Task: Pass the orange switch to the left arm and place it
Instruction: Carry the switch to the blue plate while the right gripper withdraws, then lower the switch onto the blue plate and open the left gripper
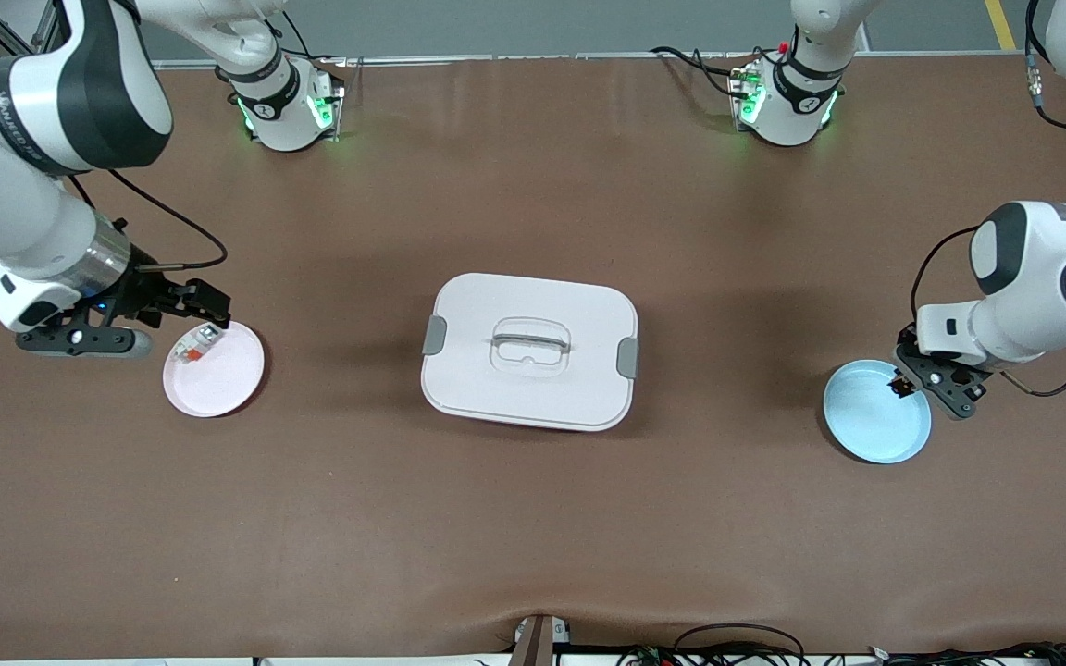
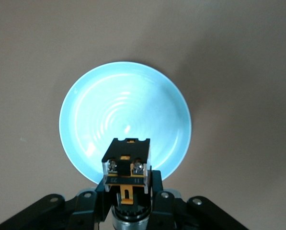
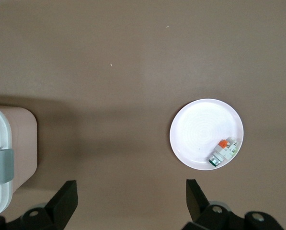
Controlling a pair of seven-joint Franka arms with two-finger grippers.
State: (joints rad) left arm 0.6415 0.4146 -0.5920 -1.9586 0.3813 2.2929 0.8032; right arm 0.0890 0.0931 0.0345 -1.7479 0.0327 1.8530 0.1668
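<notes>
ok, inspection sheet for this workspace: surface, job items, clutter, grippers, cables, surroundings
Surface: brown table, flat.
Job's things: orange switch in the left gripper over the blue plate; white box mid-table, lid on, between the two plates.
Clutter: small white-grey part with orange end on the pink plate.
Grippers: left shut on the switch; right gripper open, empty, over the pink plate's edge.
Cables: black leads along both arms; loose wiring at the table edge nearest the front camera.
Surroundings: two arm bases at the table's top edge, grey floor past them.
</notes>
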